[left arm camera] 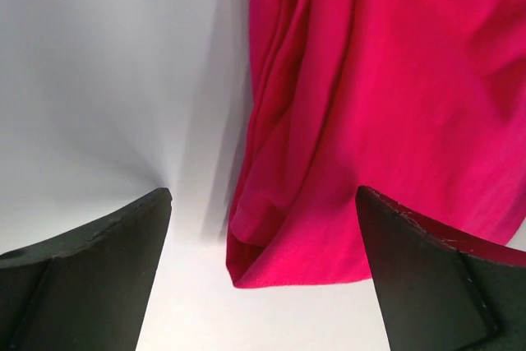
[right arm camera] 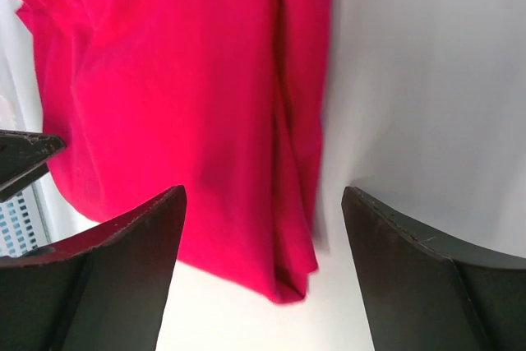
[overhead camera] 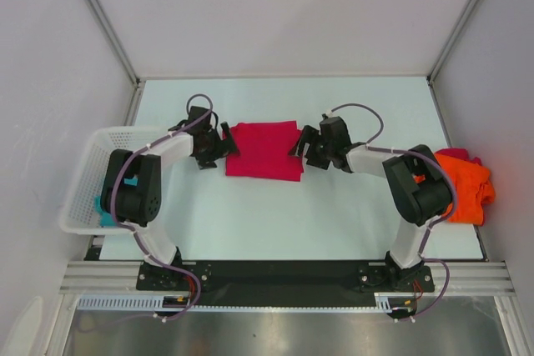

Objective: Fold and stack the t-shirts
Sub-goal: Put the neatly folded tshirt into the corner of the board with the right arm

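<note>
A crimson-pink t-shirt lies folded into a rectangle on the white table. My left gripper is open at its left edge, and its wrist view shows the shirt's folded corner between the fingers, untouched. My right gripper is open at the shirt's right edge, with the layered corner between its fingers. A bright orange t-shirt lies bunched at the table's right edge. A teal t-shirt shows partly in the basket.
A white mesh basket stands at the left edge of the table. A bit of crimson cloth shows behind the orange shirt. Frame posts and walls enclose the table.
</note>
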Robot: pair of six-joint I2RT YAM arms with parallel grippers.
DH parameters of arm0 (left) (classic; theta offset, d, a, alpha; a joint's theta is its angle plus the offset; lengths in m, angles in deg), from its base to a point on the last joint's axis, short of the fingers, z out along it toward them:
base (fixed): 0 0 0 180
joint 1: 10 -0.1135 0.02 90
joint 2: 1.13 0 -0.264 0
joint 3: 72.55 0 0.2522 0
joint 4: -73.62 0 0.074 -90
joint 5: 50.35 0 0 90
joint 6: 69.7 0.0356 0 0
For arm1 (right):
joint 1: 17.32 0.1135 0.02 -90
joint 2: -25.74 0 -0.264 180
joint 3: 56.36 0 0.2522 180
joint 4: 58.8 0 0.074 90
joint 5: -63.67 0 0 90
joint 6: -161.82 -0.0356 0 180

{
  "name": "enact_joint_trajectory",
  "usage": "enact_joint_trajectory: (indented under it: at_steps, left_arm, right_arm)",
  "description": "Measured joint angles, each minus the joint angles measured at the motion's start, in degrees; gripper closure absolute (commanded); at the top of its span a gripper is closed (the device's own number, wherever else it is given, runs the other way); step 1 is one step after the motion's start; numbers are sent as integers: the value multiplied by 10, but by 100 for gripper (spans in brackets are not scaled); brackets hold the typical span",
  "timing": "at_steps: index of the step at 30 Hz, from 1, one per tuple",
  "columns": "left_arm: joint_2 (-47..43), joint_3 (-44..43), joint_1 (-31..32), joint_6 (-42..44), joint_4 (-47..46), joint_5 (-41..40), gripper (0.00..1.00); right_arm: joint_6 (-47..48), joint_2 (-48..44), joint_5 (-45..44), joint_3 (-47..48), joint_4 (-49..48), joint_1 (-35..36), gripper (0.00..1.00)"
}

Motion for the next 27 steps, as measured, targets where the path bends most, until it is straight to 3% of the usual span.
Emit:
enact_joint_trajectory:
  at_steps: [24,27]
  left_arm:
    - [95,-81,9,-40,-89,40,0]
    - [104,-87,18,-49,-107,52,5]
  right_arm:
    - [-25,135,50,122,-94,8,17]
    - [-29,143,53,126,-109,13,18]
